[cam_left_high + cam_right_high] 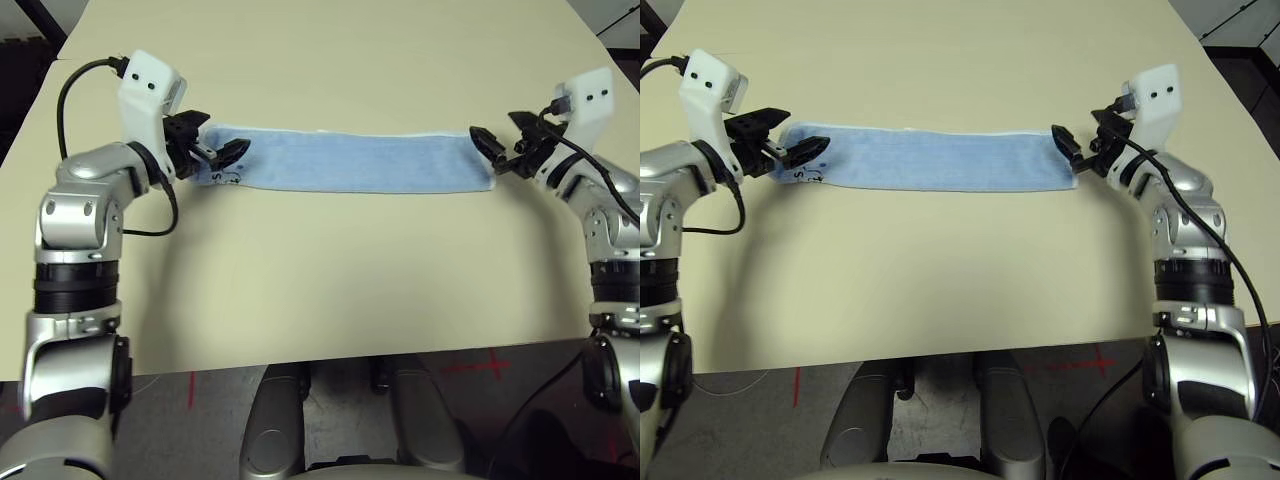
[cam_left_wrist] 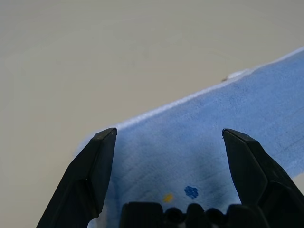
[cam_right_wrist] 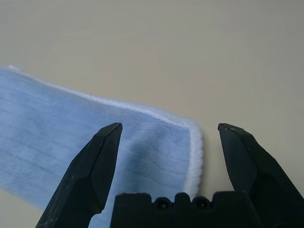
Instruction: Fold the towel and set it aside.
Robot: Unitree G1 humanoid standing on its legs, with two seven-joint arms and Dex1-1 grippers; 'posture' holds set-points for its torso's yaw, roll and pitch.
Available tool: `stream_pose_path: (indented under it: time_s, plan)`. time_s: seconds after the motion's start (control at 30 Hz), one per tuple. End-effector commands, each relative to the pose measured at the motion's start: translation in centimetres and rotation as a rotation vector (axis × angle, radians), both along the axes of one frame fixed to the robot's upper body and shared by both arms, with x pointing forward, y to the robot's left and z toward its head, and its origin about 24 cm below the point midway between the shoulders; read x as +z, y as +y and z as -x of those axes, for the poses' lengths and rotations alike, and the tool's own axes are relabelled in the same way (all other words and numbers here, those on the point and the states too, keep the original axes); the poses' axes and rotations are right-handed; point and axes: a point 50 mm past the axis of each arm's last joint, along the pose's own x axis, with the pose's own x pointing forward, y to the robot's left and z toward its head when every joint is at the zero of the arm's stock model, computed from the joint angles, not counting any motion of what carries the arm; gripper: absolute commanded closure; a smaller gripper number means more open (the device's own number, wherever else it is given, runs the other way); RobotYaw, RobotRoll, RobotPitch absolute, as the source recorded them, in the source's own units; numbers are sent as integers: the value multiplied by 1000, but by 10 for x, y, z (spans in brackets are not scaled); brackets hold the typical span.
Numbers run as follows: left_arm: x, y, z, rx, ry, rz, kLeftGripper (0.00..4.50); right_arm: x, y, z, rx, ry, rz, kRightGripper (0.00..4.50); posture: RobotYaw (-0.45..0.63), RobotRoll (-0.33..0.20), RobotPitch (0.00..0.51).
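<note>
The towel (image 1: 350,162) lies flat on the table as a long, narrow light-blue strip with white edging, running left to right. A small dark motif (image 1: 228,178) shows at its left end, seen as blue and yellow dots (image 2: 191,191) in the left wrist view. My left gripper (image 1: 222,152) hovers open over the towel's left end, fingers (image 2: 95,166) spread above the cloth. At the right end of the towel (image 3: 95,147) my right gripper (image 1: 492,148) is open too, one finger (image 3: 90,166) over the cloth and the other over bare table. Neither holds anything.
The beige table (image 1: 330,280) stretches wide in front of and behind the towel. Its front edge (image 1: 330,355) runs close to my body; dark floor lies beyond the left and right edges.
</note>
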Motion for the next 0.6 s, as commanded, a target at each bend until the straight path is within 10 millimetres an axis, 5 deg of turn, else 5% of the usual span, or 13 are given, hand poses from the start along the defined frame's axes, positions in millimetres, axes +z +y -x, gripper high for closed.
stream_pose_path:
  time_s: [0.03, 0.1, 0.23, 0.6]
  plan:
    - [3, 2, 4, 19, -21, 12, 0, 2, -7, 5, -27, 1, -21, 53, -1, 0, 303]
    - [3, 2, 4, 20, -21, 13, 0, 3, -7, 6, -28, 3, -22, 53, -1, 0, 303]
    - [-25, -5, 25, 149, -67, 327, 0, -31, 0, 44, 30, 201, -300, 53, 13, 0, 315]
    - [-47, 8, 37, 355, -188, 180, 0, -56, 5, 64, -15, 191, -303, 53, 16, 0, 328]
